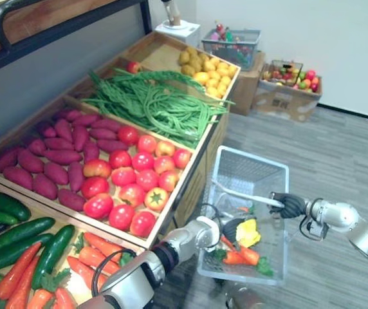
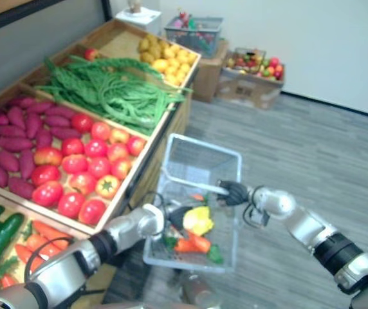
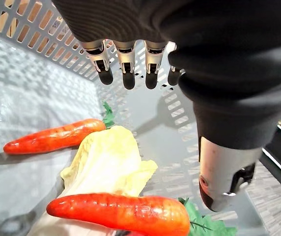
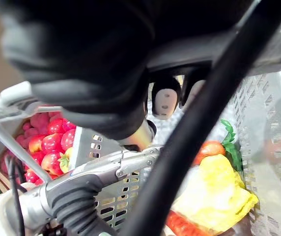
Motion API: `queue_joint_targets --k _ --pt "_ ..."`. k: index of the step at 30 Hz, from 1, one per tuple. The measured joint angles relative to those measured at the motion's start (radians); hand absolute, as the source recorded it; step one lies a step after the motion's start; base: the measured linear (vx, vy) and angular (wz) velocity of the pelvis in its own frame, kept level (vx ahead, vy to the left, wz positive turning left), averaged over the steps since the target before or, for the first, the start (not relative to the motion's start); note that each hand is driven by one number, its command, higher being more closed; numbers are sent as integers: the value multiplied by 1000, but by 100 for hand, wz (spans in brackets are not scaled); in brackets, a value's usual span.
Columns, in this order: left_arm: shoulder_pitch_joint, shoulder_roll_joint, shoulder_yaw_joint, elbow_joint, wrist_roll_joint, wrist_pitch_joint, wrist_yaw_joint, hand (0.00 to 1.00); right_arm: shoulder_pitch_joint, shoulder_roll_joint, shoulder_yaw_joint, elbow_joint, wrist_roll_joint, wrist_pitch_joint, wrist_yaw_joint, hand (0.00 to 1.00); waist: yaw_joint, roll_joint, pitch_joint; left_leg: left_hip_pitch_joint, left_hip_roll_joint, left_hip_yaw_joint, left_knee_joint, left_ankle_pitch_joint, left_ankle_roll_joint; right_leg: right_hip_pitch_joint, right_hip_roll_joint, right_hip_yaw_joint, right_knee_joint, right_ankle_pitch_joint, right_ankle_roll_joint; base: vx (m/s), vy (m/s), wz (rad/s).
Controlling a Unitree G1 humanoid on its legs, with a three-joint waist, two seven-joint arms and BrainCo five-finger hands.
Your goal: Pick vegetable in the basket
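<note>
At one o'clock a cardboard box (image 1: 285,102) sits on the grey plank floor (image 1: 338,154) against the white wall (image 1: 312,32), topped with mixed fruit (image 1: 296,77). Just beside it, toward twelve, a second box (image 1: 247,84) carries a grey crate (image 1: 232,48) of produce.

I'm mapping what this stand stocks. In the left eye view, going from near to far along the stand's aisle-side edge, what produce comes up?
carrots → tomatoes → long green beans → yellow fruit

light: bright, even | glare: sheen on carrot (image 3: 126,214) | shadows: soft
</note>
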Motion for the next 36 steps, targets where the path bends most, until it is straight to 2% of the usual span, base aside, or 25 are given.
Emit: queue_joint_targets --k 3,6,7,8,10,11,13,15,18,20,24,26,27,30,31,33,34,36 --pt "-15 -1 -19 -43 -2 0 -16 0 46 4 -39 5 -3 0 -2 100 8 3 5 -16 3 -32 -3 0 0 1 -15 -29 -2 0 0 -40 -72 37" --pt "-15 5 -41 -221 -24 10 -20 0 142 55 -142 53 -53 0 -4 100 29 3 5 -44 9 -92 -6 0 0 8 -43 -88 -1 0 0 -71 -77 58" --pt "-14 14 -49 -268 -55 7 -26 0 170 85 -181 79 -82 1 -12 100 34 4 5 -49 11 -117 -7 0 1 15 -53 -109 -2 0 0 -107 -84 74" --pt "-2 52 -66 -344 -97 20 -54 0 214 153 -262 130 -128 0 -29 100 49 5 6 -61 13 -162 -7 0 2 31 -70 -144 -3 0 0 -104 -71 76" --pt "28 89 -69 -446 -152 13 -66 0 242 212 -326 179 -166 0 -61 100 55 5 6 -72 14 -193 -7 -3 7 38 -85 -171 -5 -1 -1 -105 -58 61" --pt "57 111 -68 -534 -181 -1 -68 0 264 254 -377 216 -186 1 -83 100 59 5 6 -84 14 -217 -7 -4 10 42 -98 -195 -6 -2 -2 -117 -47 73" --pt "135 159 -69 -727 -273 -49 -98 0 310 352 -493 306 -234 20 -126 100 88 5 6 -105 11 -281 -5 -7 15 64 -129 -253 -15 -3 -3 -127 -44 85" --pt "189 199 -68 -831 -341 -66 -112 0 344 406 -577 368 -263 26 -167 100 108 7 5 -126 9 -337 1 -6 22 86 -155 -299 -26 -4 -4 -108 -34 86" --pt "262 287 -43 -946 -413 -67 -123 0 391 495 -715 448 -268 36 -217 100 120 6 -2 -184 1 -433 13 0 41 96 -198 -380 -36 -10 -13 -80 -26 92" --pt "351 379 37 -1029 -453 -66 -130 0 414 583 -856 574 -265 35 -283 100 136 8 -9 -227 -17 -528 10 18 58 116 -231 -462 -53 -10 -12 -26 -19 101" --pt "499 435 232 -1129 -453 -65 -119 0 417 664 -1002 768 -264 36 -359 100 159 5 -43 -271 -44 -624 -14 44 73 137 -262 -545 -71 -6 -7 4 -16 76" --pt "641 406 429 -1177 -452 -67 -68 0 414 702 -1075 904 -261 36 -408 100 165 -5 -56 -294 -70 -691 -31 58 84 161 -286 -605 -88 -10 -2 7 12 82" --pt "673 394 479 -1182 -450 -67 -51 0 417 711 -1083 932 -260 36 -417 100 167 2 -67 -302 -75 -706 -36 63 85 162 -291 -619 -91 -10 -2 5 9 77" --pt "777 308 693 -1184 -443 -59 29 0 434 753 -1101 1052 -252 37 -450 100 196 -8 -77 -331 -100 -787 -52 86 96 179 -315 -689 -93 -17 6 2 -1 67" --pt "790 285 720 -1183 -443 -58 39 0 443 762 -1101 1062 -250 39 -452 100 202 -13 -78 -344 -105 -805 -55 90 99 182 -320 -707 -93 -20 8 -17 -5 80" --pt "828 167 821 -1176 -443 -57 98 0 480 793 -1102 1101 -233 40 -470 100 216 -23 -89 -378 -121 -880 -60 107 106 200 -335 -777 -93 -31 12 -11 -6 92" --pt "839 137 851 -1174 -444 -57 117 0 488 801 -1102 1110 -230 40 -474 100 219 -26 -93 -386 -126 -898 -61 112 107 203 -339 -795 -92 -34 14 6 -12 93" --pt "866 68 964 -1108 -448 -48 191 0 505 818 -1101 1123 -210 41 -479 100 221 -33 -94 -397 -134 -958 -68 130 110 225 -343 -854 -93 -40 5 12 -18 76"
